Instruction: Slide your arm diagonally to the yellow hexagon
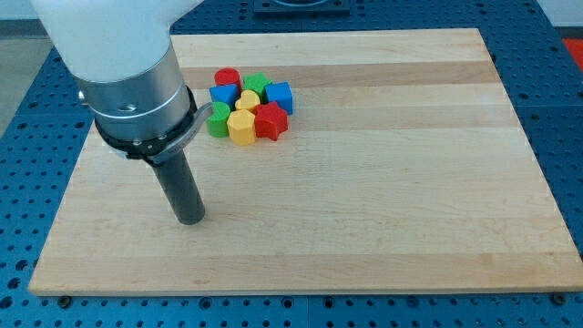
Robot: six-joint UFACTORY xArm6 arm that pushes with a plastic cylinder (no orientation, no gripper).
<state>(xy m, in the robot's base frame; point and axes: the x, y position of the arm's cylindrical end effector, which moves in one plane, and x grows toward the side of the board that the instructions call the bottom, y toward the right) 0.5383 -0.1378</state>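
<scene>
The yellow hexagon lies at the bottom of a tight cluster of blocks in the upper middle of the wooden board. My tip rests on the board to the lower left of the cluster, well apart from every block. The yellow hexagon touches a green cylinder on its left, a red star on its right and a yellow heart above it.
The cluster also holds a red cylinder, a green star, a blue block and a blue cube. A blue perforated table surrounds the board.
</scene>
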